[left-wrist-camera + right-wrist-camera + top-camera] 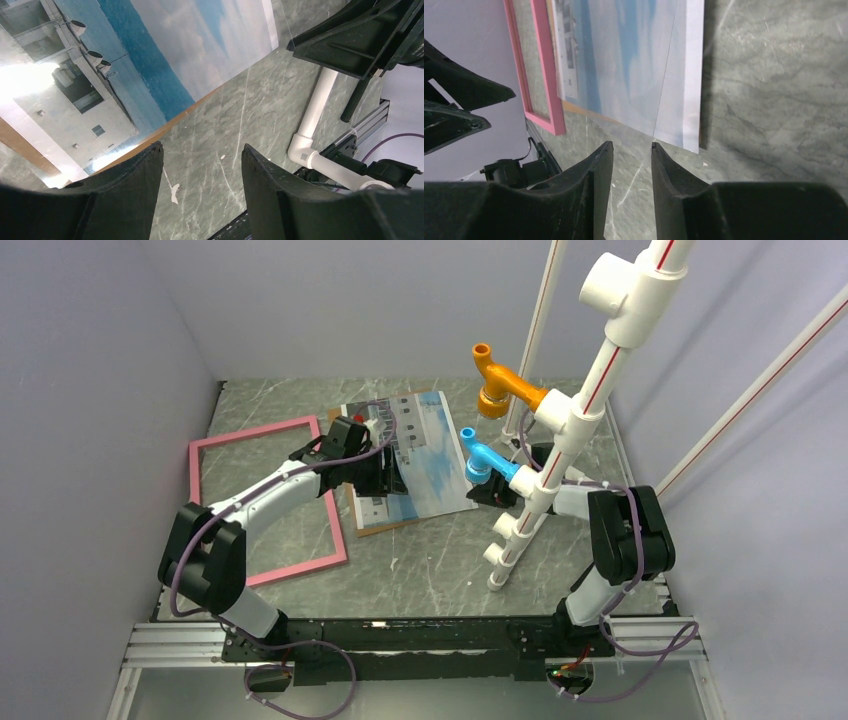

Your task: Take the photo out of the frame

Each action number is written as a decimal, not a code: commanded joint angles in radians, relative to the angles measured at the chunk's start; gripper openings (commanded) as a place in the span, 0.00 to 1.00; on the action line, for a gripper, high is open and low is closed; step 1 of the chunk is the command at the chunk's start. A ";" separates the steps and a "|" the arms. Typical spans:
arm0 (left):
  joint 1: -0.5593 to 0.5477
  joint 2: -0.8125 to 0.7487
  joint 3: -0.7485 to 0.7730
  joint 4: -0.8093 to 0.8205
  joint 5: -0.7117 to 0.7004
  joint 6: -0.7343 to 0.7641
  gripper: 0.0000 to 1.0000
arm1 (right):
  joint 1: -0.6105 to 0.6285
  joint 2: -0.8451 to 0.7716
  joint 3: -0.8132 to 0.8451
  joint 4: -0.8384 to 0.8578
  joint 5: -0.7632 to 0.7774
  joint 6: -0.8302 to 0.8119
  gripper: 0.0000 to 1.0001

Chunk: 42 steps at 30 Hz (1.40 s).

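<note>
From my seat the two arm bases stand at the near edge of the marble-pattern table (pixel 420 565). The left arm reaches forward and to the right, and the left gripper (pixel 202 150) hangs over bare table just beside the near edge of the photo (pixel 435 445). Its jaws stand well apart and there is nothing between them.

The right gripper (pixel 632 147) comes from the other side, low over the table and close to a corner of the photo. Its jaws are only a little apart, and I see only table surface in the gap. A thin straight line runs across the print toward the tip of one finger; I cannot tell what it is.

The frame (pixel 255 431) lies flat on the left part of the table, and only table shows inside its pink border. The photo is outside it, just to the right, lying face up on a brown backing board (pixel 368 527) that sticks out at the near-left side.

Further right stands a white pipe stand (pixel 560 440) with a blue fitting (pixel 485 458) and, behind it, an orange fitting (pixel 500 388).
</note>
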<state>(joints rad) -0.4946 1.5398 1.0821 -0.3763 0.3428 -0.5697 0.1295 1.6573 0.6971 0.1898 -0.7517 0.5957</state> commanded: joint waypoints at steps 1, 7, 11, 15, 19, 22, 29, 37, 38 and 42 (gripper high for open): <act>-0.005 0.001 0.025 0.030 0.004 -0.003 0.62 | -0.003 0.018 0.052 0.036 -0.043 0.004 0.35; -0.010 0.060 0.042 0.043 0.015 -0.010 0.61 | 0.000 0.073 0.086 0.036 -0.072 0.002 0.34; -0.011 0.137 0.085 0.018 -0.001 -0.012 0.60 | 0.000 0.082 0.109 -0.017 -0.062 -0.037 0.36; -0.011 0.202 0.124 -0.003 -0.042 -0.023 0.59 | 0.012 0.070 0.118 -0.047 -0.074 -0.053 0.36; -0.011 0.243 0.148 -0.007 -0.077 -0.037 0.59 | 0.017 0.061 0.099 -0.058 -0.085 -0.061 0.37; -0.010 0.264 0.164 -0.017 -0.114 -0.050 0.59 | 0.019 0.075 0.102 -0.082 -0.109 -0.090 0.39; -0.002 0.330 0.216 -0.076 -0.163 -0.037 0.59 | 0.014 0.029 0.135 -0.248 0.023 -0.183 0.47; 0.005 0.364 0.183 -0.075 -0.166 -0.044 0.58 | -0.046 0.022 0.125 -0.254 0.081 -0.171 0.46; 0.004 0.368 0.180 -0.073 -0.163 -0.045 0.58 | -0.047 0.034 0.129 -0.252 0.077 -0.174 0.45; 0.005 0.372 0.166 -0.061 -0.156 -0.053 0.58 | -0.047 0.079 0.127 -0.213 0.036 -0.164 0.45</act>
<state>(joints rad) -0.4915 1.8992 1.2640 -0.4438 0.1894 -0.6117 0.0826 1.7012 0.7998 -0.0597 -0.6956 0.4446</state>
